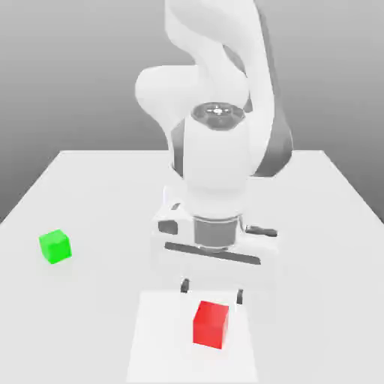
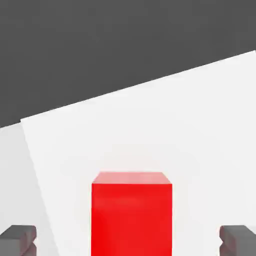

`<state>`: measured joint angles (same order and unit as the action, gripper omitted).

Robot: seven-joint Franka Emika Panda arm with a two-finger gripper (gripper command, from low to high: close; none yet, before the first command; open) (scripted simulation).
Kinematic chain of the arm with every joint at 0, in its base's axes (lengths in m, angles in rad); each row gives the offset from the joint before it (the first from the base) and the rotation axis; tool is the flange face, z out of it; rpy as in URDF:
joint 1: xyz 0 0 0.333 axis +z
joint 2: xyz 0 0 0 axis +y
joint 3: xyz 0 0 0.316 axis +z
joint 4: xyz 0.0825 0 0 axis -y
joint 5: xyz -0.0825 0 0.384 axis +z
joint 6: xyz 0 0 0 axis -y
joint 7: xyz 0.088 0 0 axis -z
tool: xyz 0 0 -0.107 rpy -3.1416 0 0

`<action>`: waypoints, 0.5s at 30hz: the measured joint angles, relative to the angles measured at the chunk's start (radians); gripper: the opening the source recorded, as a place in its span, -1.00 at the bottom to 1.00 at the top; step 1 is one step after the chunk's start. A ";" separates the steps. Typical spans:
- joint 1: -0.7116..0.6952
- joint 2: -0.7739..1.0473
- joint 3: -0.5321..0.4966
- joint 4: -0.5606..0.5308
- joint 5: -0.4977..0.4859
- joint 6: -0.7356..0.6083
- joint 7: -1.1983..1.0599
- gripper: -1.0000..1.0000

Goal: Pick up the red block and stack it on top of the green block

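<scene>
Hand: gripper (image 1: 212, 288) spread wide, holding nothing | Target: red block (image 1: 211, 324) lower centre of frame, directly below, between the fingers' line | Green block (image 1: 55, 245) far left, well apart | Judgement: straight descent needed.

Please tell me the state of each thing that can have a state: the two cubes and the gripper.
Small bright red matte cube: resting on the white table, not held, between the open fingers.
Small bright green matte cube: resting on the table, apart from the red cube, nothing on top.
Gripper: open, holding nothing.
</scene>
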<state>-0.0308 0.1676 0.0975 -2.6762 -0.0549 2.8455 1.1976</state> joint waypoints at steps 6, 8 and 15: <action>0.024 0.104 -0.030 0.014 -0.030 0.088 0.023 -1.00; 0.024 0.104 -0.030 0.014 -0.031 0.088 0.024 -1.00; 0.009 -0.046 -0.004 -0.009 0.020 -0.039 -0.013 -1.00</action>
<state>-0.0219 0.1218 0.0935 -2.6848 -0.0346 2.8069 1.1841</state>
